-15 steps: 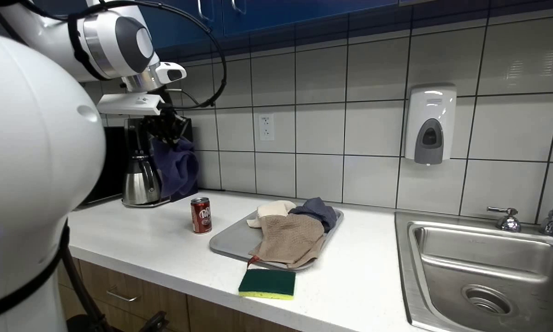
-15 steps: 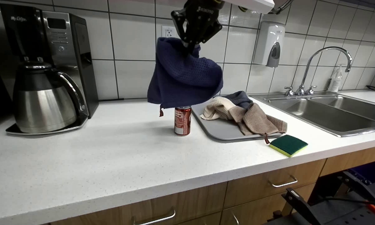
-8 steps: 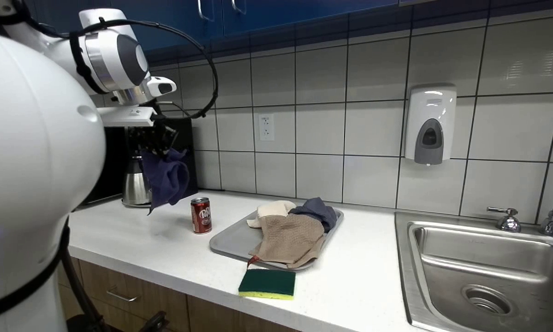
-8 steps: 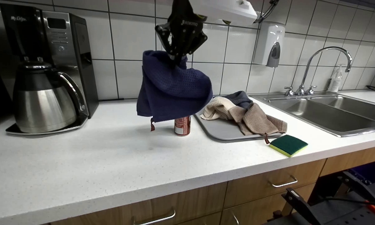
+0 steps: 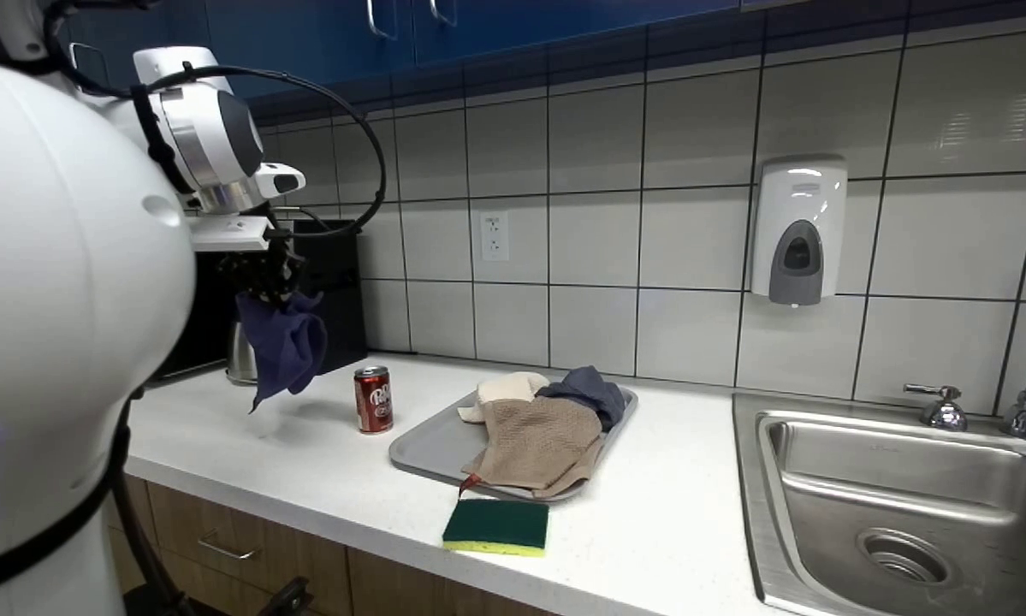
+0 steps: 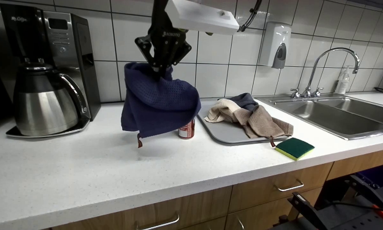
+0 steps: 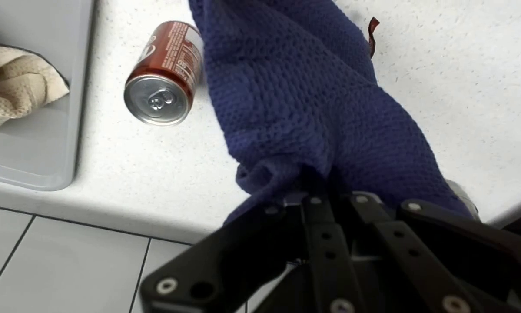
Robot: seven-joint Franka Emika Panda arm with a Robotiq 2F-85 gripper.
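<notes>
- Hand (image 6: 159, 71) gripped dark-blue towel (image 6: 161, 103), in an exterior view; it hung above bench (image 6: 82, 175), partly covering red can (image 6: 187, 131).
- In an exterior view, can stood upright between towel and gray tray (image 5: 438, 441); cloths (image 5: 540, 435) lay on tray, sponge (image 5: 497, 524) just beside it.
- Wrist view: towel bunched at hand; red tag (image 7: 372, 38) stuck out from its edge.

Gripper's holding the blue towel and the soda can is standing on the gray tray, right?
Not quite: in the wrist view the soda can stands on the white counter, beside the gray tray. The gripper does hold the blue towel.
</notes>
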